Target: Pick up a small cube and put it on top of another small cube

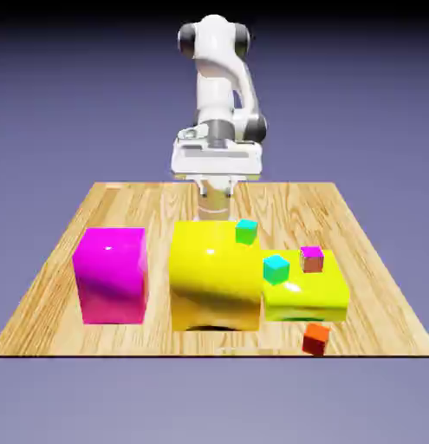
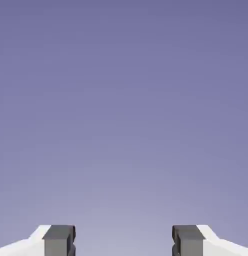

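Two fingertips (image 2: 59, 240) of gripper (image 2: 123, 242) spread wide, nothing between, only violet backdrop (image 2: 124, 100).

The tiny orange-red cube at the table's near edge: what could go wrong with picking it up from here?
1. The tiny orange-red cube sits close to the wooden table's near edge, so a nudge might push it off.
2. The big yellow block stands between the arm and the cube; a low reach could hit it.
3. The open hand sees only backdrop, so the cube is not yet in its view.
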Robot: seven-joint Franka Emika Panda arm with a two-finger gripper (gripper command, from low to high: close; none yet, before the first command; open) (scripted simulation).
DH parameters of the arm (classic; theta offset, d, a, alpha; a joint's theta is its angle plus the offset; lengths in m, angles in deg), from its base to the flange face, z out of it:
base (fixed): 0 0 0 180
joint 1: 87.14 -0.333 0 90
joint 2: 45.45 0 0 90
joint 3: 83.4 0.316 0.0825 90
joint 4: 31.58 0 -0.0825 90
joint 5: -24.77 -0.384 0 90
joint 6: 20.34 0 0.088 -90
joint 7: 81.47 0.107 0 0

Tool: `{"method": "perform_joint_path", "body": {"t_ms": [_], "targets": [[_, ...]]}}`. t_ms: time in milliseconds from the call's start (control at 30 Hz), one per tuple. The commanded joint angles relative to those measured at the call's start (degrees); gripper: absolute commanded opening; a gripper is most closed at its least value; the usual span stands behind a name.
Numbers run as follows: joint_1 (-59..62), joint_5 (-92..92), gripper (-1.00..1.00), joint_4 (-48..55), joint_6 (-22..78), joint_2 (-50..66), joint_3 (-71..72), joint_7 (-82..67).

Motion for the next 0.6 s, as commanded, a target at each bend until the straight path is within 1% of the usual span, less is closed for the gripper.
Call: {"method": "perform_joint_path", "body": {"t_ms": [0, 567], "targets": [[-2.1, 0.8, 0.00, 0.9, 1.1, -0.7, -1.5, -1.5], [-37.4, 15.1, 0.00, 16.8, 19.8, -12.7, -27.5, -26.7]]}}
